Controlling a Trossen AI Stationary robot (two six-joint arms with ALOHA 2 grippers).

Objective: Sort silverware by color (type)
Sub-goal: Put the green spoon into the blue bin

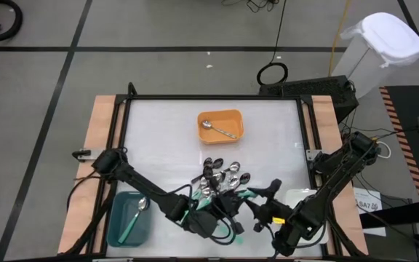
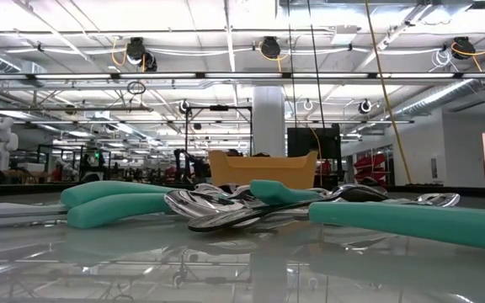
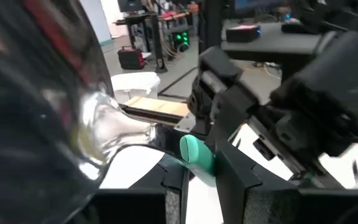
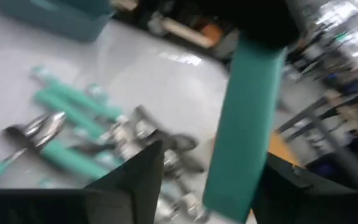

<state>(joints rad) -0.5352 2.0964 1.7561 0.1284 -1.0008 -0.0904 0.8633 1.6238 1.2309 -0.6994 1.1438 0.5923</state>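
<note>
A heap of spoons (image 1: 220, 180), some teal-handled, some all silver and some black, lies mid-table and fills the low view (image 2: 251, 206). Just in front of it my two grippers meet, both above the table. My left gripper (image 1: 217, 216) is shut on a teal-handled spoon (image 4: 241, 124). That spoon's silver bowl (image 3: 101, 134) looms close to the left wrist camera. My right gripper (image 1: 266, 204) is open, its fingers on either side of the same teal handle (image 4: 213, 180). My left gripper pinches the spoon's teal handle (image 3: 199, 163) between its two fingers, coming roughly level from the table's left. The spoon is lifted clear of the table. The fingers themselves hide how far along the handle the hold is. My right gripper has the handle close against one finger (image 4: 291, 186); whether they touch I cannot tell.
A teal tray (image 1: 118, 233) at the near left holds one teal-handled spoon (image 1: 133, 218). An orange tray (image 1: 202, 116) at the far middle holds one silver spoon (image 1: 217, 129). A white tray (image 1: 297, 195) lies partly under my right arm.
</note>
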